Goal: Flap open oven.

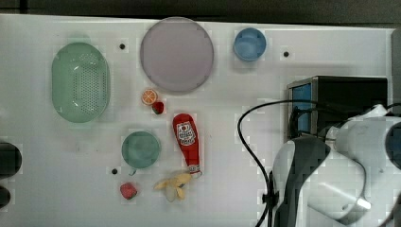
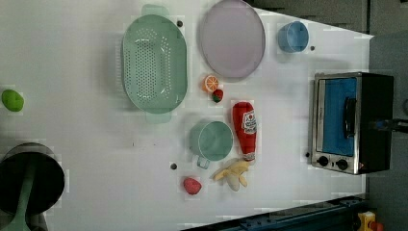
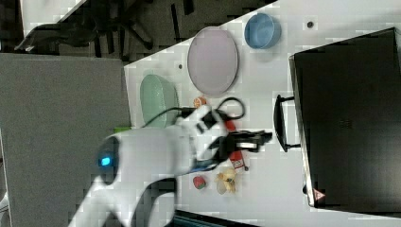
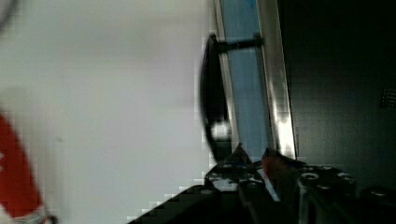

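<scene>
The oven (image 2: 351, 122) is a black box with a silver-framed front and blue glass door, standing at the left view's right. Its door looks closed, with the dark bar handle (image 3: 279, 124) standing off the front. The oven's black top (image 3: 350, 118) is plain in the right view. My gripper (image 3: 267, 136) hovers above the oven's front edge, higher than the handle and clear of it. In the wrist view the gripper (image 4: 254, 156) shows its fingertips (image 4: 240, 154) a narrow gap apart with nothing between them, beside the handle's (image 4: 212, 107) end. Oven and robot arm (image 1: 331, 175) also show in the top view.
A red ketchup bottle (image 1: 187, 139), a banana (image 1: 174, 185) and a green mug (image 1: 140, 149) lie on the white table close to the oven's front. Farther off are a green colander (image 1: 80, 81) and a lilac plate (image 1: 176, 53); a blue bowl (image 1: 249, 43) is nearer the oven than the bottle is.
</scene>
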Robot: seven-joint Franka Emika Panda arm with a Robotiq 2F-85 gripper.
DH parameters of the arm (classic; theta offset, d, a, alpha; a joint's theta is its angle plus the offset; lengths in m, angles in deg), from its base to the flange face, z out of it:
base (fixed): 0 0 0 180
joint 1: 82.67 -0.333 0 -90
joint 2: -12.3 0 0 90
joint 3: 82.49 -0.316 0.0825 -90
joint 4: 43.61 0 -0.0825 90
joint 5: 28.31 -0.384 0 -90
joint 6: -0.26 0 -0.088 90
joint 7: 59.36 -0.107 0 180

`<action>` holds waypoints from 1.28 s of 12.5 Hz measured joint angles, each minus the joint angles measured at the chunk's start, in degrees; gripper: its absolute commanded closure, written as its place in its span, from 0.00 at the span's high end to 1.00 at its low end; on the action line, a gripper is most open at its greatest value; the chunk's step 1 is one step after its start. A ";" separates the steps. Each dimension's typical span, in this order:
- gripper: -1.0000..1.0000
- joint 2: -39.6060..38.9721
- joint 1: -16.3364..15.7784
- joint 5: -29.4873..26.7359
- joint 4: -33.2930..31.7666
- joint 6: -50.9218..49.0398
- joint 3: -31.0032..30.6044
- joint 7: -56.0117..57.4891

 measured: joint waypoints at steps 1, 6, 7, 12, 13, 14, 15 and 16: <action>0.18 -1.77 0.19 0.03 -0.56 1.99 0.53 0.73; 0.18 -6.25 0.48 -0.25 -3.92 11.69 0.49 1.57; 0.18 -6.47 0.34 -0.36 -4.81 13.65 0.53 1.57; 0.18 -7.16 -0.06 -0.10 -6.04 15.02 0.15 1.68; 0.18 -7.21 -0.24 0.01 -6.04 15.22 0.24 1.68; 0.18 -7.30 -0.39 0.66 -5.93 15.11 0.32 1.68; 0.18 -7.36 -0.47 2.16 -5.93 15.44 0.25 1.62; 0.18 -7.37 -0.51 3.65 -6.04 15.83 -0.27 1.01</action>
